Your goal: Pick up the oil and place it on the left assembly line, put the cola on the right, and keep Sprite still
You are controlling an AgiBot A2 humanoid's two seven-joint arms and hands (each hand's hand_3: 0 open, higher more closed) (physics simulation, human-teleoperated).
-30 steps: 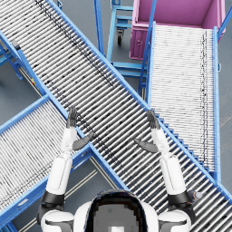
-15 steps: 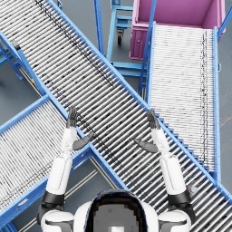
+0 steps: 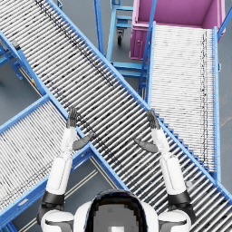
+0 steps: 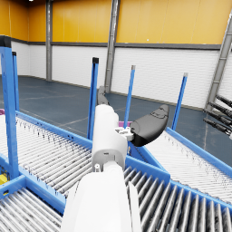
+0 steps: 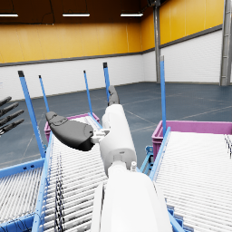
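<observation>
**Hands poised above roller conveyor, one bottle partly in view**

Of oil, cola and Sprite, only one can be seen, in part, beside the right forearm in the head view. It is on the visible stretch of the central roller conveyor (image 3: 104,104), and where the others are cannot be told.

The left hand (image 3: 72,133) and the right hand (image 3: 155,135) are raised above the central conveyor, one towards each of its blue side rails. On both hands the fingers are stretched straight and apart, with the thumb turned inward towards the other hand. Nothing is held or touched.

The step in hand is judged to be waiting and identifying, with no pick begun. It is best done with both hands held clear of the rollers until a bottle comes within reach and its kind can be read. The oil would then be gripped around its body, lifted upright and carried to the left conveyor (image 3: 27,140). The cola would be taken likewise to the right conveyor (image 3: 181,90). The Sprite should be given a wide berth, since a brush from a spread thumb could tip it.

Counted:
- Hands: two.
- Roller conveyors: three.
- Magenta bins (image 3: 138,43): two, one of them at the far end of the right conveyor.
- Bottles: one, partly hidden by the right forearm.
</observation>
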